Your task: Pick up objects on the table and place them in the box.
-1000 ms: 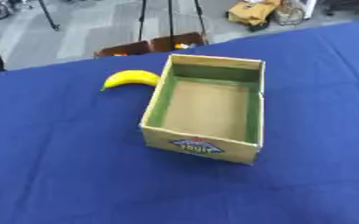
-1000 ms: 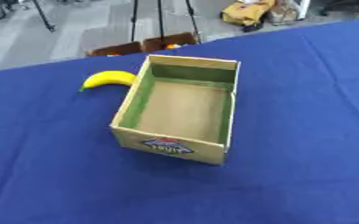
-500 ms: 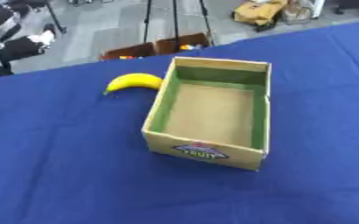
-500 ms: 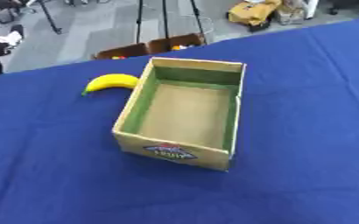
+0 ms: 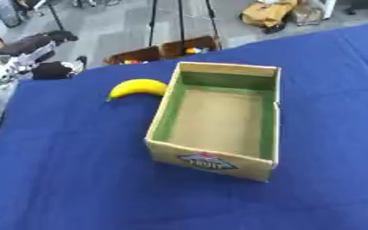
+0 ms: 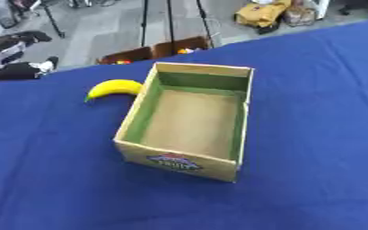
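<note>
You can read "FRUIT" on the label on the box front, though it is a little blurred. Small orange and red things in the open crates past the table's far edge are too small to tell.

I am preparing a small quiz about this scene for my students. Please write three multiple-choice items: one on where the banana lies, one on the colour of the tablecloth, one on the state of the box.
1. Where does the banana lie?
A. Inside the box
B. On the cloth, at the box's far left corner
C. On the cloth, in front of the box's label

2. What colour is the tablecloth?
A. Blue
B. Red
C. White

3. What is the state of the box?
A. Shut with a lid
B. Open and holding fruit
C. Open and empty

Answers:
1 B, the banana lies outside the box, beside its left wall near the far end.
2 A, the cloth is blue all over.
3 C, the bare cardboard floor shows, with nothing on it.

A robot hand shows in both views.
</note>
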Tool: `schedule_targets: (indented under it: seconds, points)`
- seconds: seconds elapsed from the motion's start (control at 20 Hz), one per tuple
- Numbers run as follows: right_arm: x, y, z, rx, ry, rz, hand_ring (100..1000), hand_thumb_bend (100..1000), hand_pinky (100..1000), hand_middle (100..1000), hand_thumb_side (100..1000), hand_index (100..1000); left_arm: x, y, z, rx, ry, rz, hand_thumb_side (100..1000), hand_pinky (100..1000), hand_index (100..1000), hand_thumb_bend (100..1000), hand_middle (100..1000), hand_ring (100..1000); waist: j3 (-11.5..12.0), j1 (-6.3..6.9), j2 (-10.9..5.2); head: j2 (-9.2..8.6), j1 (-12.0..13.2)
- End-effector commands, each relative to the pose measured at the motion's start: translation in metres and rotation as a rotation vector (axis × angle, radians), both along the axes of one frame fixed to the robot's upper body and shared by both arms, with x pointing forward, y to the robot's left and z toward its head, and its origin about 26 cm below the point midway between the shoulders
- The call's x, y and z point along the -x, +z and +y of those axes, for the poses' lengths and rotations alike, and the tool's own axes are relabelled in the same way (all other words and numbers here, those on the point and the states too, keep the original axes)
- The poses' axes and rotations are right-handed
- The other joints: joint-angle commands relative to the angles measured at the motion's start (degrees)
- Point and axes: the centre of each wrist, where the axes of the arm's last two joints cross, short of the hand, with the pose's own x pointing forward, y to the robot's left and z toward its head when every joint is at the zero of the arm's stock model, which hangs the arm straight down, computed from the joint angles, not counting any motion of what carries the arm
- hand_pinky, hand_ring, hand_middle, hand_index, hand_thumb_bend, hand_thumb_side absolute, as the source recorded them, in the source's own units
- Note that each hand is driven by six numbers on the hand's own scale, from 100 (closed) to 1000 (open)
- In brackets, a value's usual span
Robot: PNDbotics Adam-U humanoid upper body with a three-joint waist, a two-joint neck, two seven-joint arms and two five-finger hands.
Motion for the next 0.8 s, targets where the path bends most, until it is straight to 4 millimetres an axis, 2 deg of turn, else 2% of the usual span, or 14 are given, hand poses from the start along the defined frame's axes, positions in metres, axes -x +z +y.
schedule_targets:
  seconds: [0.05,0.2,0.35,0.8]
  points:
    - [0.005,0.011,0.001,0.021,0.011,-0.032,864,100,727,791,1000,912,0.000,0.015,-0.001,-0.035,0.003,0.002,795,1000,1000,354,1000,1000,-0.23,-0.22,-0.80,-0.97,0.55]
    - [0.005,0.011,0.002,0.021,0.015,-0.032,864,100,727,791,1000,912,-0.002,0.015,-0.005,-0.061,0.001,0.020,730,1000,1000,399,1000,1000,-0.64,-0.04,-0.45,-1.21,0.82]
    - [0.006,0.012,0.002,0.022,0.016,-0.033,864,100,728,790,1000,911,-0.003,0.017,-0.011,-0.088,0.000,0.005,651,1000,1000,361,1000,1000,-0.92,0.13,-0.09,-1.41,1.06]
    - [0.006,0.014,0.003,0.025,0.021,-0.036,864,100,729,788,1000,912,-0.005,0.015,-0.023,-0.143,-0.037,-0.040,632,1000,1000,362,1000,1000,-1.43,0.53,0.69,-1.98,1.62]
